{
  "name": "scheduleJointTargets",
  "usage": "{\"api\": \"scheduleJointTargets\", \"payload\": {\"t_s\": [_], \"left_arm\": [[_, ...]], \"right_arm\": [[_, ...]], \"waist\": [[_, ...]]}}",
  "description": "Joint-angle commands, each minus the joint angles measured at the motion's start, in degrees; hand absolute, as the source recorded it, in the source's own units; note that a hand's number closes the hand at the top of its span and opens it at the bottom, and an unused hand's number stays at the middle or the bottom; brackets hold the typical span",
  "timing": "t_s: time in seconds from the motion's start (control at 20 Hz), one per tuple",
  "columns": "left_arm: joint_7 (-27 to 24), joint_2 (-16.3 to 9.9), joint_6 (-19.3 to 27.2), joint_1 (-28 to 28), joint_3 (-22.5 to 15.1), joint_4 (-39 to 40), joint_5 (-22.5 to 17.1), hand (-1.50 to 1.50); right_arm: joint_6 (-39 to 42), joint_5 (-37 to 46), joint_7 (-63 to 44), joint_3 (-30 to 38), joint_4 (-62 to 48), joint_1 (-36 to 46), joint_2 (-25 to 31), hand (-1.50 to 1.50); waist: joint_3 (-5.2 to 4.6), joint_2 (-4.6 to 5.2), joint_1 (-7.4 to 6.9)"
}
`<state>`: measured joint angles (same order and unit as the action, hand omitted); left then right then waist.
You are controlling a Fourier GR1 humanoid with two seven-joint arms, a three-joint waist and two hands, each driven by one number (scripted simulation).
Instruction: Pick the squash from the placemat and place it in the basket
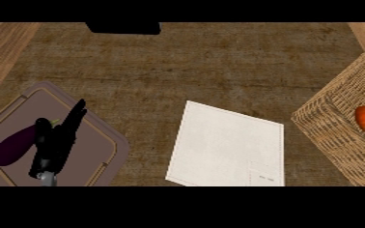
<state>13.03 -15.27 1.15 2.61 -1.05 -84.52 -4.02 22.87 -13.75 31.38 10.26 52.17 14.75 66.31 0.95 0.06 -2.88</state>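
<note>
Fingers (73,113) straight and together, left hand (55,142) edge-on, holding nothing.
Hand sits over a grey-brown tray (107,140) at near left, just beside a purple eggplant (16,146). White placemat (228,147) near centre, bare. Wicker basket (331,121) at right edge holds something orange (360,117), partly cut off; squash, cannot confirm.

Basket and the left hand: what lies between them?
In the head view, the white placemat lies on the counter between the basket and the left hand.
</note>
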Motion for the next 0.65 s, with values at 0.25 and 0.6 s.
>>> {"api": "scheduleJointTargets", "payload": {"t_s": [0.25, 0.6], "left_arm": [[1.8, 2.3, -1.1, 2.8, -1.3, 5.5, -0.2, 0.00], [3.2, 2.5, -1.2, 2.7, -1.0, 2.8, -0.4, 0.00]], "right_arm": [[8.7, -2.8, -1.3, 3.7, -17.1, 10.1, 2.2, -1.50], [11.2, 0.0, 2.5, 4.6, -28.1, 10.8, 4.8, -1.50]], "waist": [[-0.82, 0.92, 0.23], [-0.58, 1.12, -0.07]]}}
